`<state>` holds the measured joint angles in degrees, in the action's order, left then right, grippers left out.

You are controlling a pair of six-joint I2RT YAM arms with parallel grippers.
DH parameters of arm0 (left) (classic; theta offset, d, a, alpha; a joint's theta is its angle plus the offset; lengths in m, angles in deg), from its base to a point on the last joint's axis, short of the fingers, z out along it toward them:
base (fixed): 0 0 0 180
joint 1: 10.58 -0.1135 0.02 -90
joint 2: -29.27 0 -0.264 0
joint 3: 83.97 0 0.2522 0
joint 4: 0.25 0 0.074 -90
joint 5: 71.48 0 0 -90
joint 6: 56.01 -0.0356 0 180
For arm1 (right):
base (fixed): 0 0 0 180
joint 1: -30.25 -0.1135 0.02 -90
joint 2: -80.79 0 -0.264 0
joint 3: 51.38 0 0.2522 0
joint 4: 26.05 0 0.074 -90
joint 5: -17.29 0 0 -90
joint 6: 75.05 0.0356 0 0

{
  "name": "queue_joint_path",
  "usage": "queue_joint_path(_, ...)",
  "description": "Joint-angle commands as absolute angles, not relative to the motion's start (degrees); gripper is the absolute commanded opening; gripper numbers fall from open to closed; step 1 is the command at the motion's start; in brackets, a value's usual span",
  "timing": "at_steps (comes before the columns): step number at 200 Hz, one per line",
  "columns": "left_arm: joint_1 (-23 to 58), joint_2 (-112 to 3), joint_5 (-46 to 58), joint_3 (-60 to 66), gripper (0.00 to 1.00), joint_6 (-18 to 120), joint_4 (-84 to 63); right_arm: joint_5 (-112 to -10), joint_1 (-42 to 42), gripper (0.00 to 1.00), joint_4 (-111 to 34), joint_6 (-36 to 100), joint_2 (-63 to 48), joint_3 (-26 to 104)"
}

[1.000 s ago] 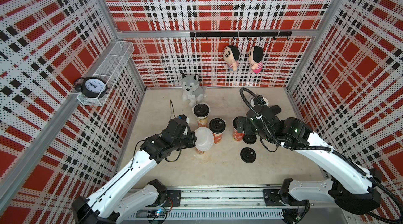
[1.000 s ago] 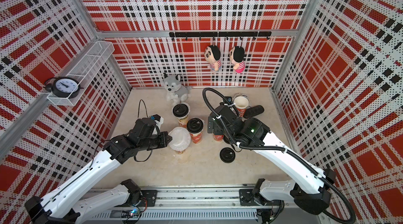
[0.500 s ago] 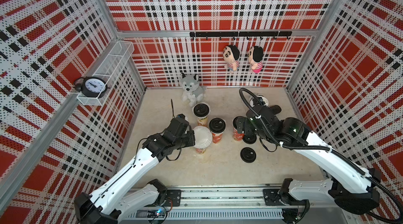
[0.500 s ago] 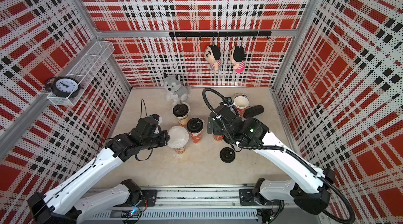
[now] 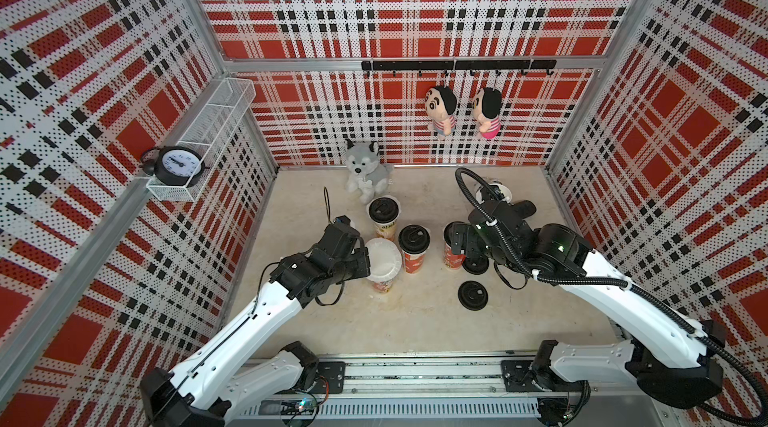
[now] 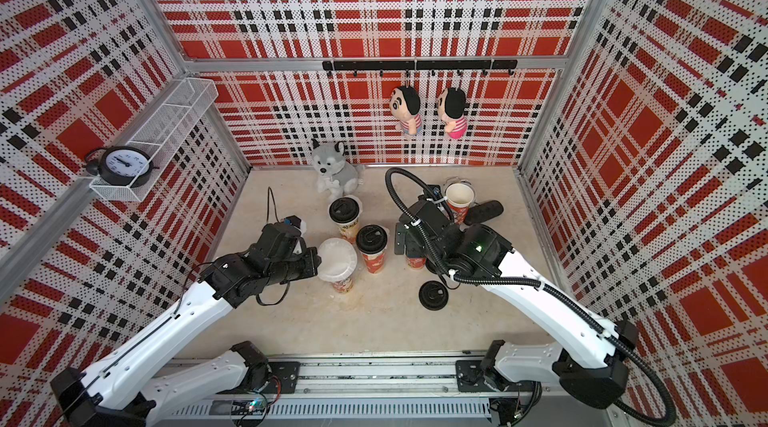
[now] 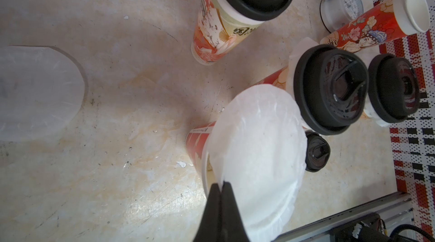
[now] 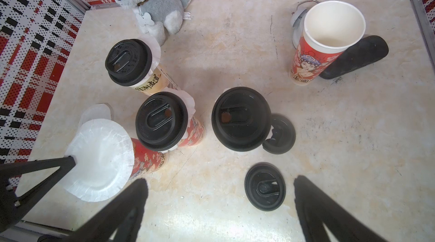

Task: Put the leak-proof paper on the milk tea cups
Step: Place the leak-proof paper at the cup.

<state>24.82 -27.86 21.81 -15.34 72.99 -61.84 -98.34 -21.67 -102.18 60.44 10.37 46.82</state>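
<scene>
Left gripper (image 7: 221, 187) is clamped shut on the edge of a sheet of leak-proof paper (image 7: 256, 149). The right gripper (image 8: 220, 180) hangs over the lidded cups with its jaws spread wide and nothing between them.

Five milk tea cups stand on the pale surface (image 5: 415, 321). Three wear black lids with white paper frilling out underneath: the cream cup (image 5: 384, 229), the middle red cup (image 5: 413, 265) and the cup under the right arm (image 5: 450, 256). The open cup (image 6: 459, 196) stands bare-mouthed, well apart at the back.

The front cup (image 5: 382, 285) is the one in hand. In both top views the held sheet covers its mouth. In the left wrist view a sliver of rim shows beside the pinch, so I cannot tell whether the sheet lies flat on the rim or is held just above it.

A spare sheet (image 7: 35, 92) lies flat on the surface near the front cup, on the left arm's side. One loose lid (image 8: 264, 186) lies alone near the right gripper. A second lid (image 8: 282, 135) lies just beside the cup under the right arm.

The step appears to be laying paper on the fourth cup, and it looks almost done. The next move calls for settling the sheet so that its crinkly edge overhangs the rim all round. Then the left gripper should let go and draw back cleanly, since so light a sheet could easily be dragged off. After that, the spare sheet looks meant for the open cup.
</scene>
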Motion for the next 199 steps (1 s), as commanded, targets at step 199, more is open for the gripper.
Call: queue_joint_path(199, 21.6, -28.7, 24.4, -14.1, 0.14, 71.0, -63.3, -97.4, -21.1, 1.00, -101.0, 60.4, 9.7, 45.8)
